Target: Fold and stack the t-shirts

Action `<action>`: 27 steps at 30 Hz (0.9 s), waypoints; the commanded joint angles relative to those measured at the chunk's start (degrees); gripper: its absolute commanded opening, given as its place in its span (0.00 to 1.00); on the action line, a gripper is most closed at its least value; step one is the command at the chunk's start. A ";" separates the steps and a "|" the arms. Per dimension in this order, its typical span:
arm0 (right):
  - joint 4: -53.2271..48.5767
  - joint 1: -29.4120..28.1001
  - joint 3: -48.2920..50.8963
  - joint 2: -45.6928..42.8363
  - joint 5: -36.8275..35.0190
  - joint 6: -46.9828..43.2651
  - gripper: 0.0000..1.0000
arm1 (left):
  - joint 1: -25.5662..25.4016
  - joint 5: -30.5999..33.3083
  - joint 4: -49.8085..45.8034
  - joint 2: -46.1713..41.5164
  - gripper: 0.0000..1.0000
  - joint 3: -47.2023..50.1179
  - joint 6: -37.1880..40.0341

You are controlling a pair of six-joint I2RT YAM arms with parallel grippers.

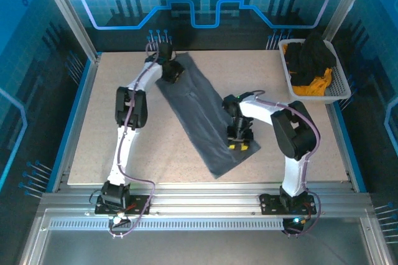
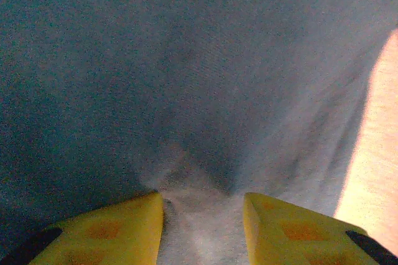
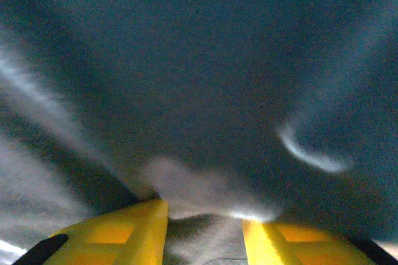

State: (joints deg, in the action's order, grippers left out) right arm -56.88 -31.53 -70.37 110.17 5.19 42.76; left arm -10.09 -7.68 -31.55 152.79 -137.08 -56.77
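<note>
**Grey shirt lies as a long band between the two grippers**

We see the slate-grey t-shirt (image 1: 199, 112) flat on the table (image 1: 93, 128), near the middle of the frame. It makes a long narrow band, and its long axis runs on a diagonal from the upper left to the lower right. The upper end lies near the far edge of the table and the lower end points toward the near edge. We cannot tell which end holds the collar.

The left gripper (image 1: 171, 73) is at the upper left end of the band, on the cloth. In the left wrist view its yellow fingers (image 2: 112, 231) stand at the bottom edge. Between them lies a small hump of grey cloth (image 2: 186, 91) — creases run out from that hump. The pale table surface shows at the right edge of this view.

The right gripper (image 1: 239, 144) is near the lower right end of the band, at its right edge, and points down. In the right wrist view a pale fold of cloth (image 3: 199, 91) sits between its yellow fingers (image 3: 118, 231). This view is blurred, so we cannot tell whether the right gripper (image 3: 205, 221) clamps the fold or only rests around it.

In the upper right corner stands a white basket (image 1: 341, 91). It holds the black shirts (image 1: 311, 56) and, under them, an orange-yellow shirt (image 1: 314, 84).
</note>
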 commanded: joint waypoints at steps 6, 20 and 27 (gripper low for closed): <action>10.34 -4.44 -2.31 0.20 9.95 15.69 0.39 | -4.37 -6.79 19.41 14.63 0.45 -17.17 -14.26; 4.78 6.25 14.34 -27.77 3.69 4.34 0.58 | -5.46 -9.54 15.48 -39.89 0.55 44.08 -4.19; 7.64 5.36 18.29 -23.07 6.50 -0.64 0.58 | -8.36 -21.54 -4.68 -57.79 0.54 72.82 5.12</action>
State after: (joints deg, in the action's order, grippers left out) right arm -49.98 -25.15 -52.47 84.55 10.15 45.67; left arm -16.78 -21.71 -22.02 96.44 -74.15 -56.93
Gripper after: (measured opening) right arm 0.586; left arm 0.538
